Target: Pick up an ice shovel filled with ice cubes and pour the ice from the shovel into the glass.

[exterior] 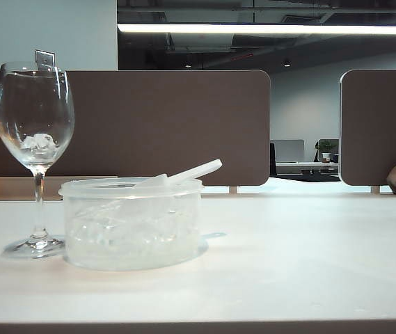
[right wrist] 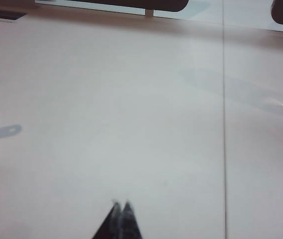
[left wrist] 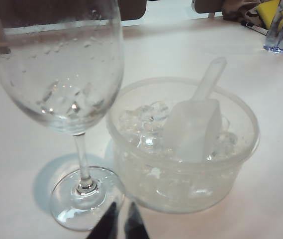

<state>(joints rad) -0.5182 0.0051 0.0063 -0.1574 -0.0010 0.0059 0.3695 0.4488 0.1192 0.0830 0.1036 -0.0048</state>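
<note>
Both tools (left wrist: 120,221) (right wrist: 121,209) empty, closed, apart from ice shovel (left wrist: 193,124).

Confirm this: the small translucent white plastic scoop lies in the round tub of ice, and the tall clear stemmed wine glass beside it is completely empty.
One part is wrong. The small translucent white plastic scoop does lie in the round translucent plastic tub of ice, but the tall clear stemmed wine glass is not empty: a few small clear ice chunks sit at the bottom of its bowl. The left wrist view shows this.

left gripper (left wrist: 120,219) closed, right gripper (right wrist: 121,211) closed (empty)
</note>
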